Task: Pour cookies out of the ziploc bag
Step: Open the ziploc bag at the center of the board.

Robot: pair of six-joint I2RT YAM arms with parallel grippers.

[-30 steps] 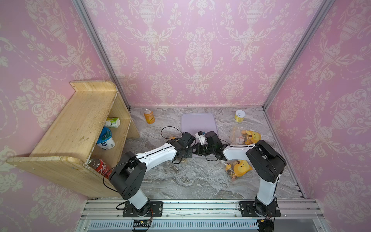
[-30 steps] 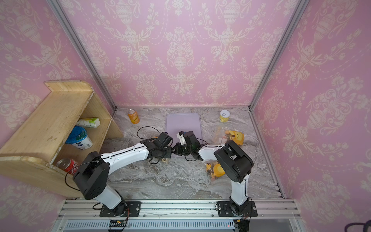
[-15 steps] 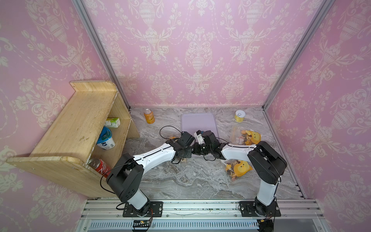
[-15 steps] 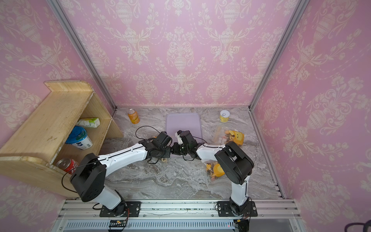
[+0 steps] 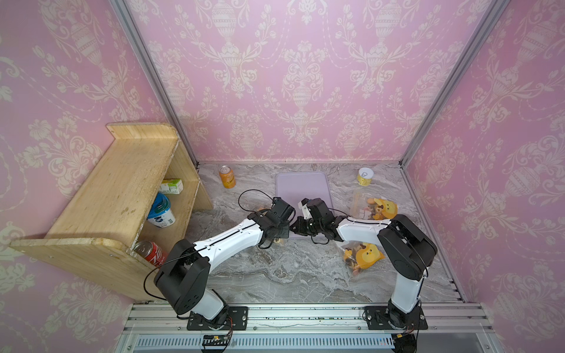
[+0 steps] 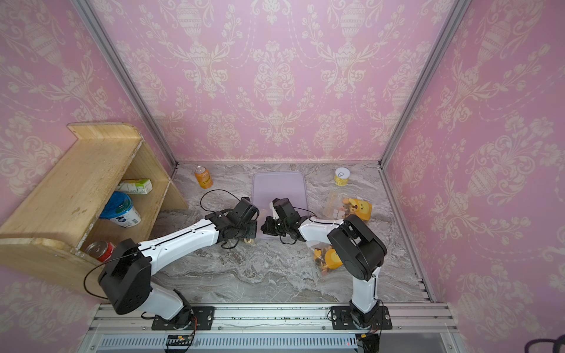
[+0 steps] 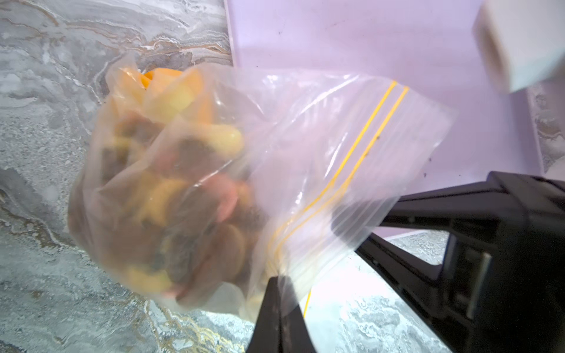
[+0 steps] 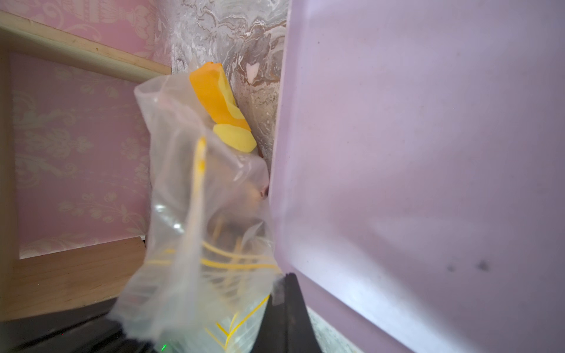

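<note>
The clear, yellow-zipped ziploc bag (image 7: 305, 146) hung limp and probably slick, its small brown, pink and orange cookies (image 7: 183, 214) a light, brittle load bunched at its closed end. The left gripper (image 7: 279, 296) and right gripper (image 8: 286, 302) were both clamped on its mouth edge, a sound hold, at the lilac plastic tray's (image 5: 302, 189) near left corner.

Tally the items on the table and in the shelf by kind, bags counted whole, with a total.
Ziploc bags: 3 (held bag, rear bag, front bag)
Cans: 3 (orange can, yellow can, red can)
Tub: 1
Carton: 1
Tray: 1
Total: 9
</note>
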